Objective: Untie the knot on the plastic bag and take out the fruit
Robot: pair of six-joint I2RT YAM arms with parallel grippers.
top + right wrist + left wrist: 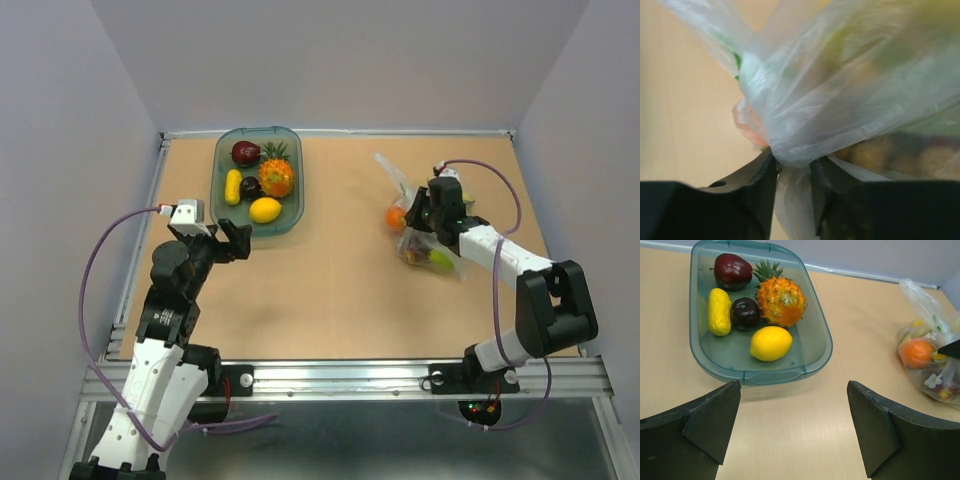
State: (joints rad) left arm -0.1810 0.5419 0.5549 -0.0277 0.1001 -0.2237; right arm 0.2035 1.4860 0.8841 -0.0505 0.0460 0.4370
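Two claws are in view. The left claw (792, 386) is spread wide and holds nothing, poised over the bare tabletop (790, 440). Just ahead of it sits the tray (760, 376), which holds a pineapple (781, 301), a lemon (771, 343) and other pieces. Well off to its right lies the bag (930, 320), with an orange (916, 352) showing through the plastic. The right claw (792, 167) is pressed together, pinching a fold of the bag. The knot (757, 75) sits directly above its tips. Brownish balls (900, 155) lie inside, to that claw's right, and are blurred.
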